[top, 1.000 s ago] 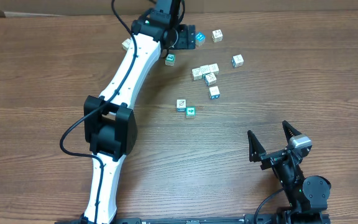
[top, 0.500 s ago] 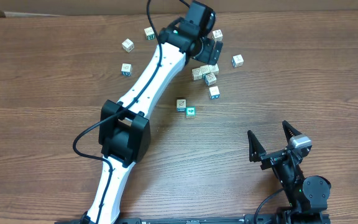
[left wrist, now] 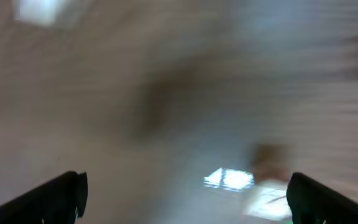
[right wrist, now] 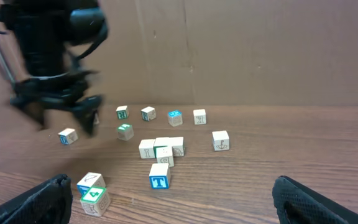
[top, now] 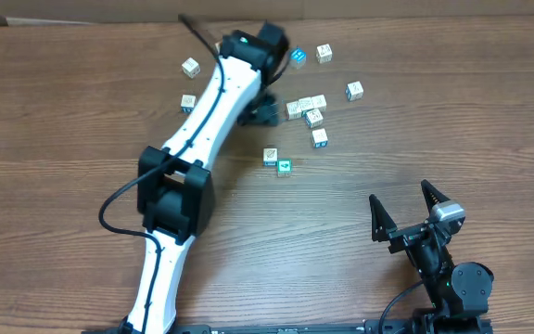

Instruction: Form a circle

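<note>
Hovering over the scattered cubes (top: 307, 105), the left gripper (top: 260, 113) has its jaws spread wide, with a tight cluster of cubes just beside its tips and others strewn loosely around it, not in a ring. The right gripper (top: 399, 192) sits well apart from them, jaws also wide, gripping nothing.

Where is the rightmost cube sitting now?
In the overhead view, the rightmost cube lies alone on the far half of the table, just right of the four-cube cluster, not touching it.
</note>
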Tool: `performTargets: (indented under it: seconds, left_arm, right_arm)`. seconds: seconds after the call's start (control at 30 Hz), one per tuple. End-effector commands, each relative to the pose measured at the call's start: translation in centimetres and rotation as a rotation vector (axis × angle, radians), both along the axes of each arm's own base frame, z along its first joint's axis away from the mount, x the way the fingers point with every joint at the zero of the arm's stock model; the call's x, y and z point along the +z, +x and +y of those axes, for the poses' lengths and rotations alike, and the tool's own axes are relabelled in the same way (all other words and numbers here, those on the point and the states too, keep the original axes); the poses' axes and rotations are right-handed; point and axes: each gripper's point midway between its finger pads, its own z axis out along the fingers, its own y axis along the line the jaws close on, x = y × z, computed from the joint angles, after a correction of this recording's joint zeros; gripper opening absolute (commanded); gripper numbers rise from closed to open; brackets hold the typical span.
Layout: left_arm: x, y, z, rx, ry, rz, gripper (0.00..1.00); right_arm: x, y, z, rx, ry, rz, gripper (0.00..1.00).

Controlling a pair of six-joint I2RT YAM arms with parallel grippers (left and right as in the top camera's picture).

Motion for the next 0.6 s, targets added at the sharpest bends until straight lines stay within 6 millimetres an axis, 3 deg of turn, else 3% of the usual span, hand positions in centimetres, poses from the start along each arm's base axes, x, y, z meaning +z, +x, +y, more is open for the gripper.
performTargets:
  seconds: [0.0,0.23,0.57]
  left_arm:
    - [2.4,-1.8,6.1,0.370,0.113,-0.009,1.00]
    - [1.2,-2.5,9.0,0.397,0.012,0.123,0.96]
    - [-0.7,-4.2,16.7,0.446,0.028,0.250,0.99]
  right_arm:
    - [-0.2,0.1,-0.2,-0.010,-0.004,-0.005,1.00]
    - [-0.2,0.1,-0.2,-0.010,-0.005,-0.005,1.00]
    - [-0.2,0.1,-0.2,-0.010,-0.005,-0.005,1.00]
